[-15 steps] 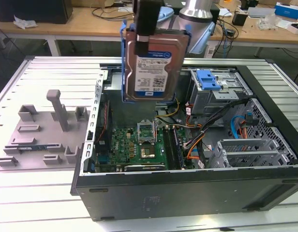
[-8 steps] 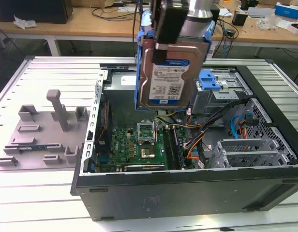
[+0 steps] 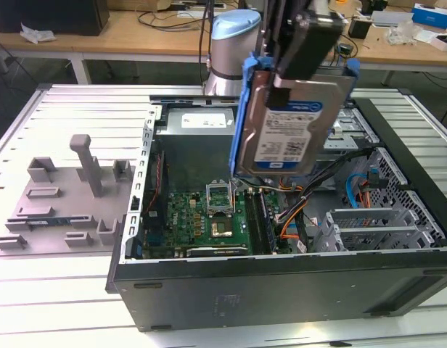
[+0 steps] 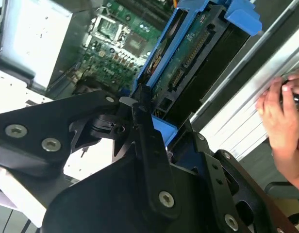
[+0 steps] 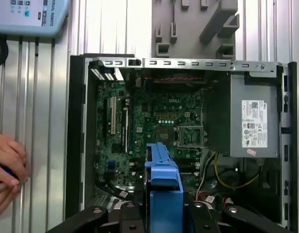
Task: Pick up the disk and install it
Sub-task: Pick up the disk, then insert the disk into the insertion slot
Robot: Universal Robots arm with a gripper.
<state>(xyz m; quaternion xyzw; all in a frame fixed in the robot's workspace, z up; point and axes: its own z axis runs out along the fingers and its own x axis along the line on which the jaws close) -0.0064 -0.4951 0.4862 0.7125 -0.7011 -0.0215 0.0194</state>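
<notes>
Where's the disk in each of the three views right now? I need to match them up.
Exterior view: the disk hangs upright, label facing the camera, above the open computer case.
Second wrist view: the disk is seen edge-on, connector side showing, beside the board.
First wrist view: the disk shows its blue carrier edge over the board.
Shared landmark: the green motherboard.

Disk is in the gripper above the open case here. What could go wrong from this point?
1. The disk hangs in the gripper over the bare motherboard; a slip would probably drop it onto the board.
2. Loose orange and blue cables lie inside the case, so the carrier might snag them.
3. A person's hand is close beside the case, near the arm's likely path.
</notes>
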